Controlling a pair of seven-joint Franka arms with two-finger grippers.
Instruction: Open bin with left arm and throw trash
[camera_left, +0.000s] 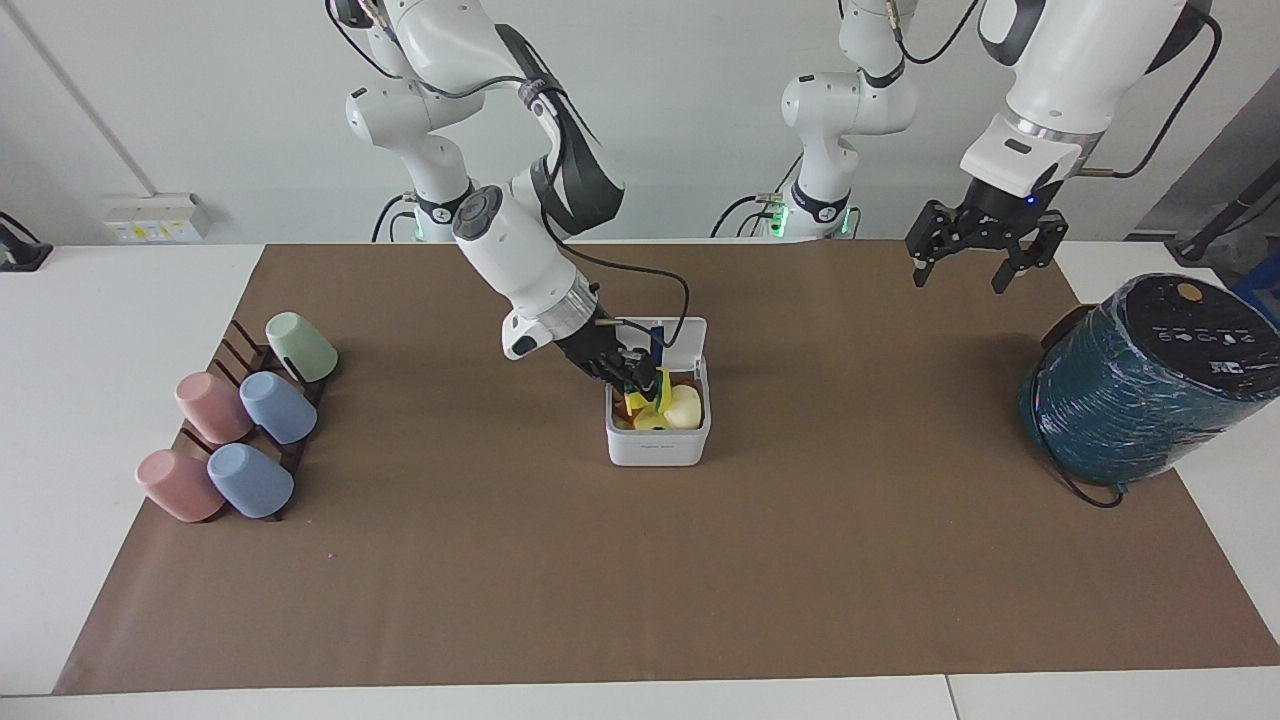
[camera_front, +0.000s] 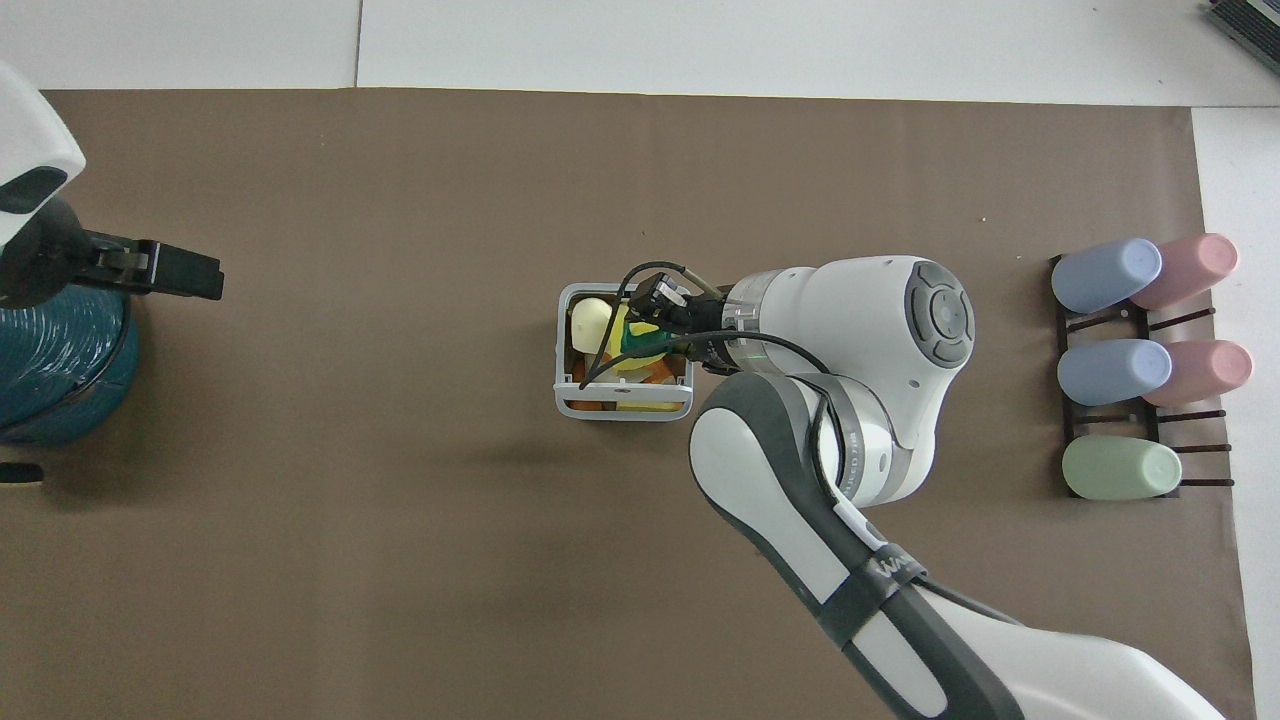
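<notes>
A white counter (camera_left: 120, 300), covered almost from edge to edge by a brown paper mat (camera_left: 640, 560), stands against a plain pale wall (camera_left: 200, 100) that carries a white socket strip (camera_left: 155, 218) near one corner.

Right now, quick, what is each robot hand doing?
Left gripper: open, empty, up in the air.
Right gripper: at the bin, cannot tell.
</notes>
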